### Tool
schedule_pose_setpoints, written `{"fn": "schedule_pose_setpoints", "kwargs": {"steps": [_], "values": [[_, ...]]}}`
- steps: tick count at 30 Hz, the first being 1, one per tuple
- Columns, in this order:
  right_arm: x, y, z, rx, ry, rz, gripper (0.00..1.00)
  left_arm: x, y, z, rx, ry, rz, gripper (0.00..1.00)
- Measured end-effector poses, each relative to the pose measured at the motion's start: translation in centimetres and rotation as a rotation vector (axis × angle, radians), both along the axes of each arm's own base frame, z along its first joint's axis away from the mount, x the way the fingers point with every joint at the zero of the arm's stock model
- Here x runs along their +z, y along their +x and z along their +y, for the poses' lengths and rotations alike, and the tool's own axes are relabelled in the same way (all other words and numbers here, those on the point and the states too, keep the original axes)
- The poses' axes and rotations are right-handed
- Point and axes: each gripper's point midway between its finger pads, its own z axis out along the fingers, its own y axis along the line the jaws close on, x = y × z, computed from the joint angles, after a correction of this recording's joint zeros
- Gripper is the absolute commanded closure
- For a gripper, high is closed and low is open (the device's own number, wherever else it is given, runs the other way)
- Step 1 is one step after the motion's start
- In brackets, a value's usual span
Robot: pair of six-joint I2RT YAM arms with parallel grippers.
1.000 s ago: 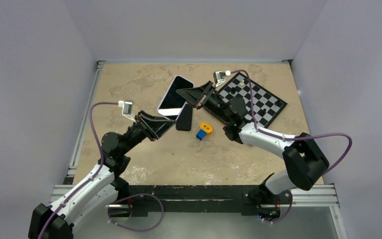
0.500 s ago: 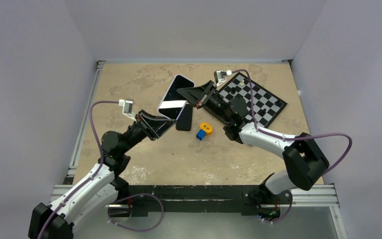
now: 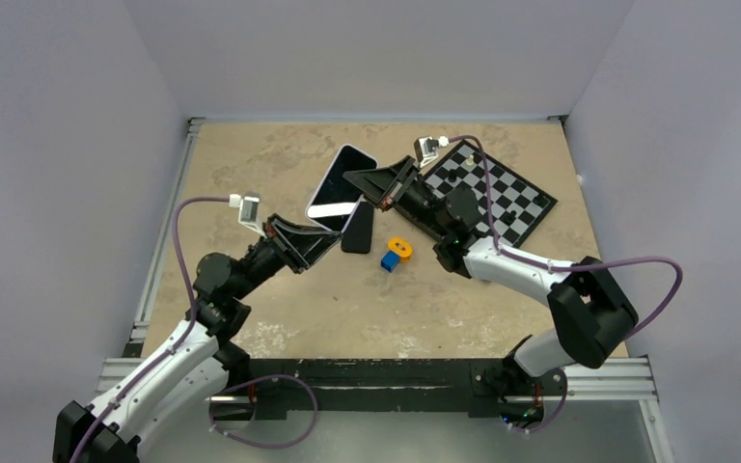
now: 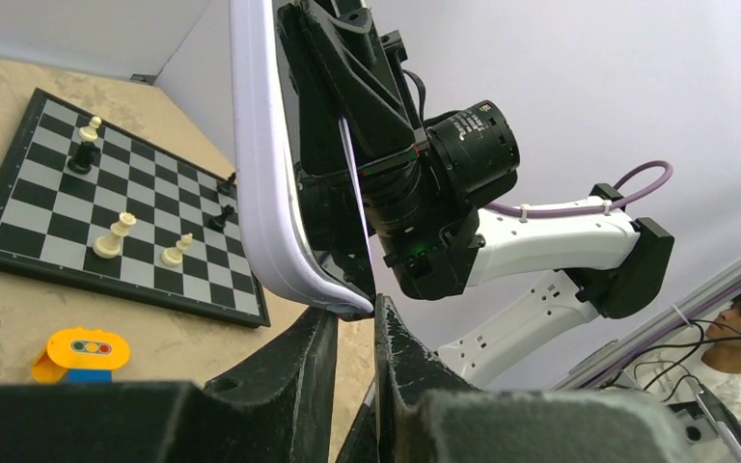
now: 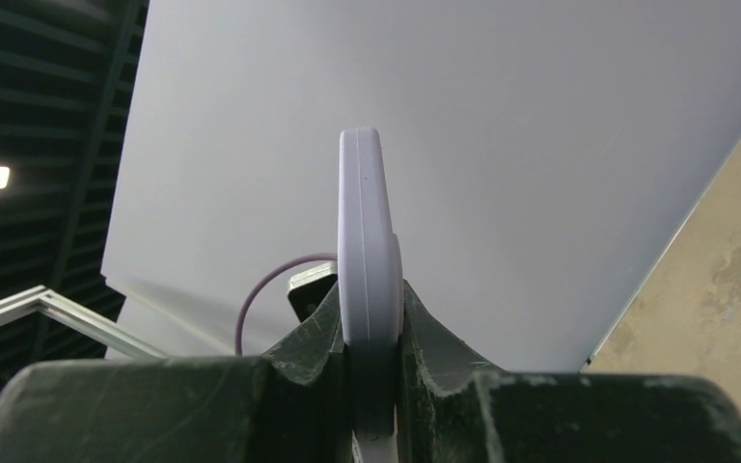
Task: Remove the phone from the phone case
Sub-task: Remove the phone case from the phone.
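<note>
The phone [image 3: 340,185] is held off the surface [image 3: 270,159], to the left of the chessboard [image 3: 521,198], tilted with its screen turned upward. It is seated in the lavender phone case [image 4: 260,174], whose rounded rim is seen edge-on in both wrist views.

The left gripper [image 3: 320,241] is placed at the near corner of the case on the chessboard side. Its jaws are drawn almost together, with that lower corner pinched between the fingertips [image 4: 314,338].

The right gripper [image 3: 367,185] is set on the long edge of the case that faces the chessboard. In the right wrist view the rim is clamped tightly between the two fingers [image 5: 320,328], with no gap visible on either side.

An orange-and-blue toy [image 3: 396,253] lies on the surface just left of the chessboard's near corner, apart from the phone. Several chess pieces [image 4: 113,236] stand upright on the chessboard.
</note>
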Motion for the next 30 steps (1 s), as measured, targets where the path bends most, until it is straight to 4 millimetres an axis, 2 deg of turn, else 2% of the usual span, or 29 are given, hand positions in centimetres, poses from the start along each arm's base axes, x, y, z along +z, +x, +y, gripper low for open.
{"fn": "schedule_pose_setpoints", "kwargs": {"steps": [8, 20, 24, 30], "values": [[-0.4, 0.1, 0.4, 0.042, 0.052, 0.099, 1.00, -0.2, 0.2, 0.6, 0.065, 0.015, -0.047, 1.00], [-1.8, 1.0, -0.2, 0.014, 0.114, 0.207, 1.00, -1.0, 1.1, 0.7, 0.099, 0.024, 0.042, 1.00], [-2.1, 0.9, -0.1, 0.020, 0.110, 0.214, 1.00, -1.5, 0.9, 0.8, 0.094, 0.020, 0.045, 1.00], [-2.2, -0.5, 0.8, 0.072, 0.097, 0.213, 1.00, -1.8, -0.6, 1.5, 0.088, 0.005, -0.022, 1.00]]}}
